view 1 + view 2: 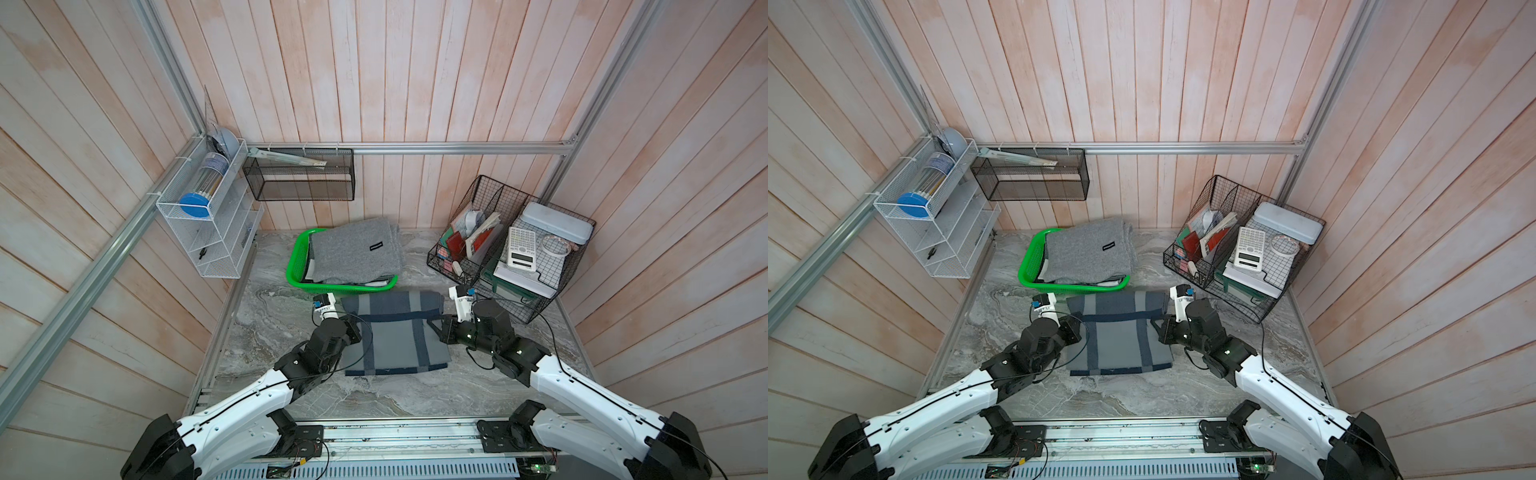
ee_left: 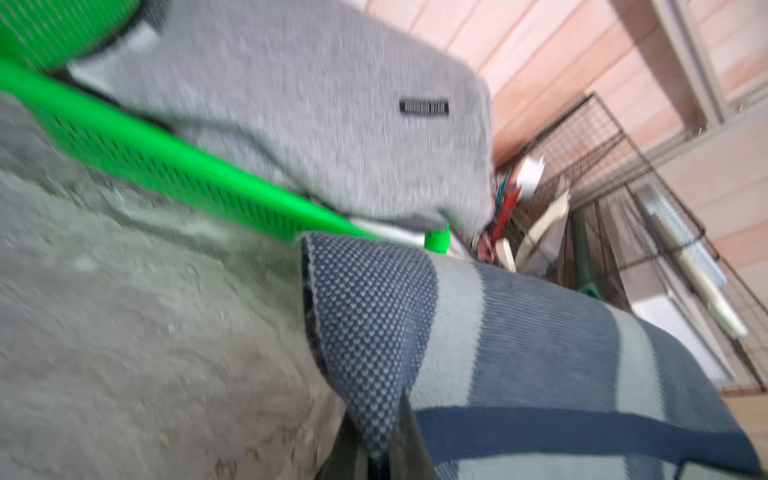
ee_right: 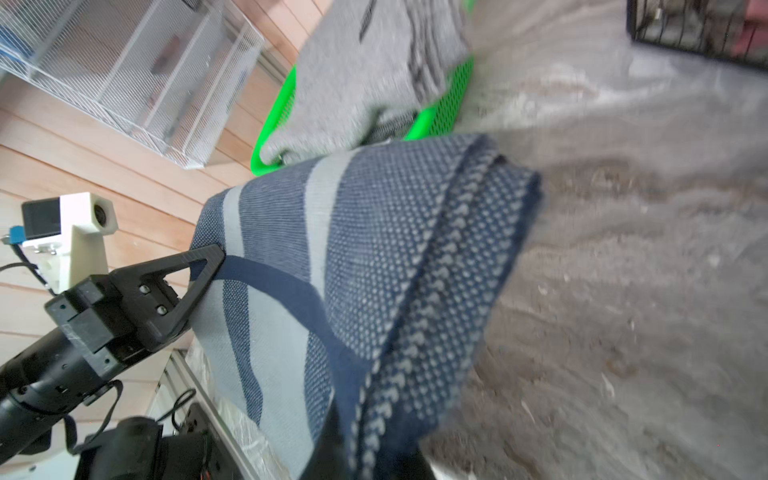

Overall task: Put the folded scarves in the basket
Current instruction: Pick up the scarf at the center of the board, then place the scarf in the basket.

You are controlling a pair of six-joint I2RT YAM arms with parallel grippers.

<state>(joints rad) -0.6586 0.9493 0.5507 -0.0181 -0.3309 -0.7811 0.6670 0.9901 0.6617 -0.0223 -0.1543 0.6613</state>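
Both top views hang high above the robot's base, peering down over the whole bench [image 1: 399, 395] toward the back wall. The left wrist camera's right up against the scarf [image 2: 540, 332], facing the basket [image 2: 166, 166] and wire organizer [image 2: 602, 166]. The right wrist's just as close, facing the basket and white rack [image 3: 137, 79]. All four share scarf and basket.

Folded blue-grey striped scarf [image 1: 395, 332], raised off the table, just beside green basket [image 1: 296, 262]

Scarf [image 1: 395, 332] before basket [image 1: 296, 261] (just beside).
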